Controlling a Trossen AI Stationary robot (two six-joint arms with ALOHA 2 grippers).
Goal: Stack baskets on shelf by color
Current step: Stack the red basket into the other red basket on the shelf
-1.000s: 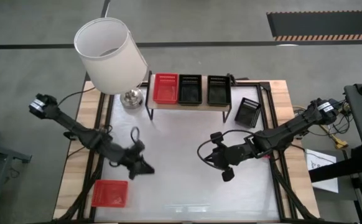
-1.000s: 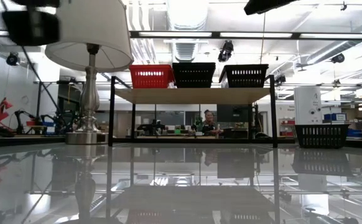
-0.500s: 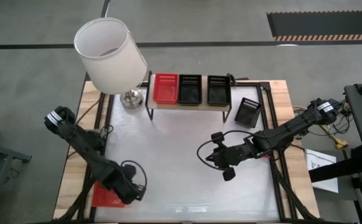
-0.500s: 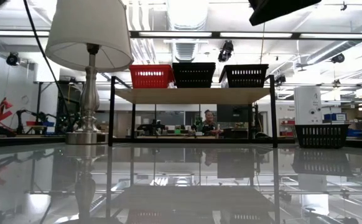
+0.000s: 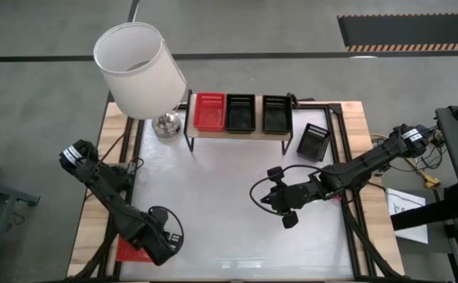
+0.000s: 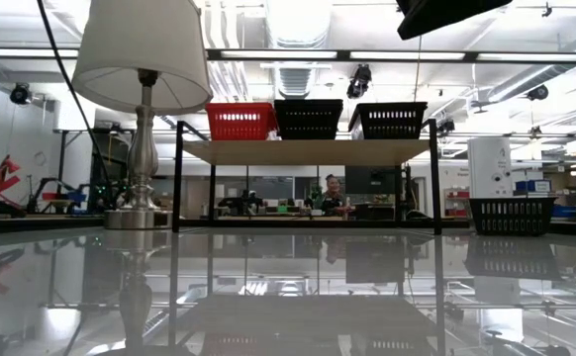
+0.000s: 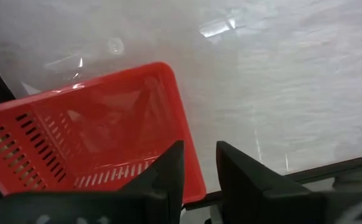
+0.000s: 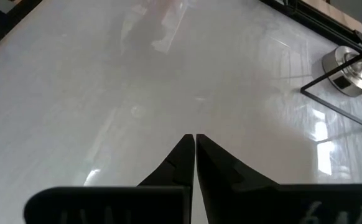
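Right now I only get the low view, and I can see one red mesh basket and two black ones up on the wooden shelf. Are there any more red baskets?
Observer: Yes. A second red plastic mesh basket lies at the front left corner of the white-topped table, out of your view.
Operator: Is a gripper near it?
Observer: The left gripper is open right at it, with its fingers slightly apart above the basket's edge.
Operator: What about the other gripper?
Observer: The right gripper is shut and empty, above a bare part of the table right of centre.
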